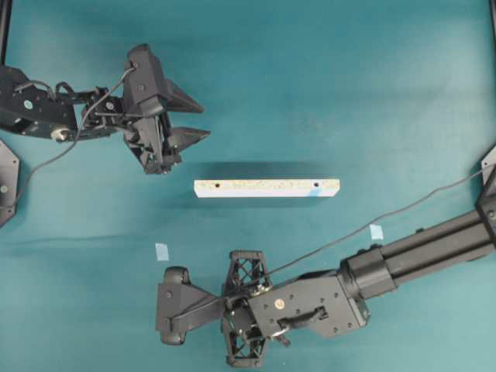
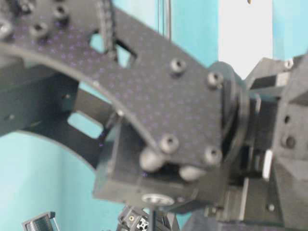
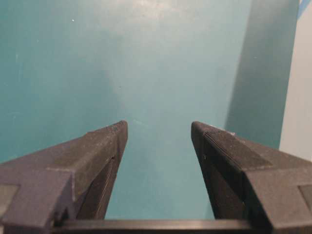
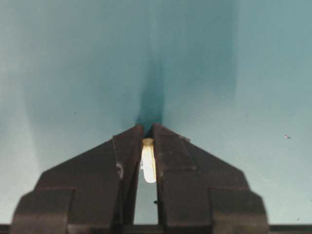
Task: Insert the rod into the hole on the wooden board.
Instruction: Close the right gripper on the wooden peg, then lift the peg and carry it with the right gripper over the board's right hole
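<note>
The wooden board (image 1: 266,188) lies flat mid-table, long side left to right. It has two dark holes; the hole (image 1: 316,185) near its right end has a light blue mark beside it. My right gripper (image 1: 160,308) is near the front of the table, well in front of the board's left part. In the right wrist view the gripper (image 4: 148,129) is shut on the small cream rod (image 4: 148,160), held lengthwise between the fingers above the bare mat. My left gripper (image 1: 198,120) is open and empty, behind and left of the board. In the left wrist view the gripper (image 3: 158,127) is wide open, with the board's pale side (image 3: 300,97) at the right edge.
Two pale blue tape squares lie on the teal mat, one (image 1: 162,251) in front of the board's left end and one (image 1: 377,231) to its front right. A cable (image 1: 403,208) runs from the right arm across the mat. The table-level view is filled by arm parts (image 2: 159,96).
</note>
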Controlling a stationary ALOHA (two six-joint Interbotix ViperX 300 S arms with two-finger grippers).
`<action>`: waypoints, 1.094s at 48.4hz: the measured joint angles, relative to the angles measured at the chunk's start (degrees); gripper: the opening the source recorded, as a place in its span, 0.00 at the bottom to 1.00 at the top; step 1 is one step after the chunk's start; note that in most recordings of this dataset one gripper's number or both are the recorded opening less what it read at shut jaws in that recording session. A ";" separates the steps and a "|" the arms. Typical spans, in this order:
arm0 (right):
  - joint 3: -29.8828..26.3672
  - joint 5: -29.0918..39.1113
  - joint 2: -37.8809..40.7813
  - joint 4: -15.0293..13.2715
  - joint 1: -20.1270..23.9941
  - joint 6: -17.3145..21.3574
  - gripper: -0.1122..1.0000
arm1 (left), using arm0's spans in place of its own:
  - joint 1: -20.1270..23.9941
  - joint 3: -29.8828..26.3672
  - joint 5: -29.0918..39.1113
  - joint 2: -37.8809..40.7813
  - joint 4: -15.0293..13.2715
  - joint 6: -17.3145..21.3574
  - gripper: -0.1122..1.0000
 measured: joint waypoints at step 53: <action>18.81 -20.04 -17.84 -8.70 -0.70 5.10 0.18 | 0.00 0.00 2.11 0.00 0.09 0.00 0.76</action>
